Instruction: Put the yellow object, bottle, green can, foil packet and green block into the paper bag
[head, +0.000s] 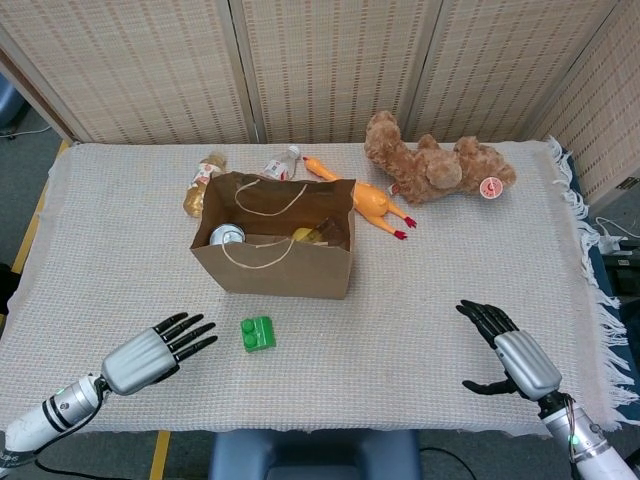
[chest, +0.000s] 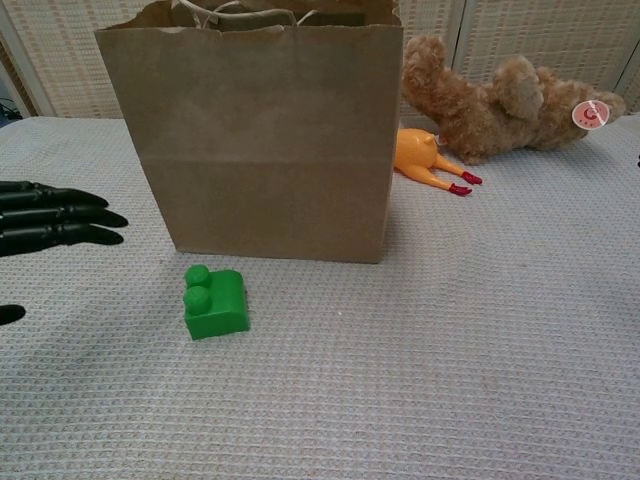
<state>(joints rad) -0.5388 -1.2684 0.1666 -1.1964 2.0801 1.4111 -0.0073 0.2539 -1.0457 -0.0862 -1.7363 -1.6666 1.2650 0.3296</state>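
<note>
The brown paper bag (head: 285, 268) (chest: 265, 140) stands upright in the middle of the table. Inside it the head view shows a can top (head: 226, 235), a yellow object (head: 301, 236) and a dark packet (head: 334, 230). The green block (head: 258, 333) (chest: 214, 302) lies on the cloth just in front of the bag. My left hand (head: 150, 355) (chest: 45, 220) hovers to the left of the block, open, fingers stretched toward it and holding nothing. My right hand (head: 512, 359) is open near the front right edge, far from the bag.
A brown teddy bear (head: 435, 168) (chest: 500, 105) and an orange rubber chicken (head: 366, 201) (chest: 425, 162) lie behind and right of the bag. Two bottles (head: 203, 182) (head: 280, 164) lie behind the bag. A woven screen closes the back.
</note>
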